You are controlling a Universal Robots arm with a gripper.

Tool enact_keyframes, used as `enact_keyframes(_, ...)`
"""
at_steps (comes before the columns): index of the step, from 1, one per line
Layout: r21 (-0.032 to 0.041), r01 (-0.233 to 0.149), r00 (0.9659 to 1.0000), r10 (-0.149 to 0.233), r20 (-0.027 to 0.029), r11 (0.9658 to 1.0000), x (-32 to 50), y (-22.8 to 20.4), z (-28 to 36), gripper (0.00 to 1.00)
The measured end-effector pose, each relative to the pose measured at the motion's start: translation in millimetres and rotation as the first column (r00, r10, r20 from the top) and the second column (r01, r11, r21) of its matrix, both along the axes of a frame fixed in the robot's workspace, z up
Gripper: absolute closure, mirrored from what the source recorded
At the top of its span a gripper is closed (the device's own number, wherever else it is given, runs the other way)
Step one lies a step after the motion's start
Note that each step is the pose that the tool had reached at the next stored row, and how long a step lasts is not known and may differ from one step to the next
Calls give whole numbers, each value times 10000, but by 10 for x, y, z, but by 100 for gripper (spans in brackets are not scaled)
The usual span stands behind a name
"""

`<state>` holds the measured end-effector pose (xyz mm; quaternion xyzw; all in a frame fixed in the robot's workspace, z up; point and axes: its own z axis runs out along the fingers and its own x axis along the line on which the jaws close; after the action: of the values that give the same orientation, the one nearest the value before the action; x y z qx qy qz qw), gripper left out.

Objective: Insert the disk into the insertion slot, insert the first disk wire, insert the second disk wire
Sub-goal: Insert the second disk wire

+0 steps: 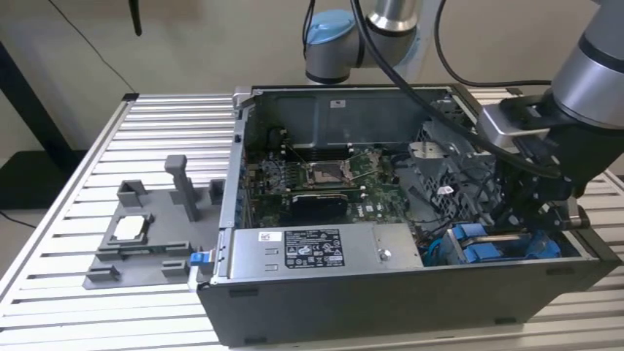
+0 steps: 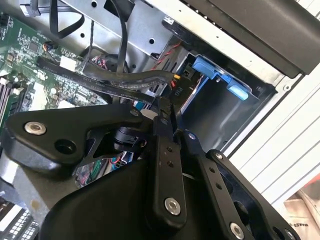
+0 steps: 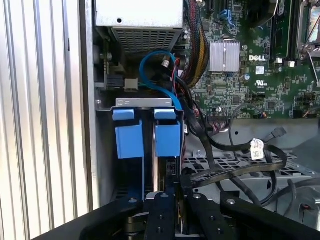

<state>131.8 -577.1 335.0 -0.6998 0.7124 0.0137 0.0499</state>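
Note:
The disk's blue frame (image 3: 167, 140) sits inside the insertion slot (image 3: 145, 102), a grey sheet-metal cage, beside a second blue frame (image 3: 129, 141). In the exterior view the blue frames (image 1: 481, 247) show in the case's front corner on the exterior view's right, under my arm. My gripper (image 3: 176, 189) hangs just over the end of the disk with its fingers pressed together. A flat black disk wire (image 3: 220, 172) runs right up to the fingertips and seems pinched there. The second wrist view has the gripper (image 2: 164, 106) at that black wire (image 2: 125, 80), close to the blue tab (image 2: 216, 74).
The open computer case (image 1: 390, 300) lies on a slatted metal table (image 1: 58, 292). A silver labelled power supply (image 1: 322, 248) borders the cage. Motherboard (image 1: 332, 179) and loose cable bundles (image 3: 197, 45) crowd the interior. A grey fixture (image 1: 146, 241) stands outside on the exterior view's left.

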Motion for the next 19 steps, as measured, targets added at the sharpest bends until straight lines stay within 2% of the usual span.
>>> enact_keyframes(2,-6,22,10000,-22,-24,10000,1,-7,1,82)
enact_keyframes(3,-11,29,10000,-29,-41,10000,2,-11,4,76)
enact_keyframes(4,-10,36,10000,-36,-67,10000,4,-14,7,76)
enact_keyframes(7,-15,64,9998,-65,-211,10000,15,-33,21,76)
enact_keyframes(9,-16,105,9995,-105,-284,9999,21,-42,23,76)
enact_keyframes(17,-18,316,9987,-317,-399,9995,48,-42,76,76)
enact_keyframes(19,-21,380,9984,-380,-419,9993,49,-42,109,76)
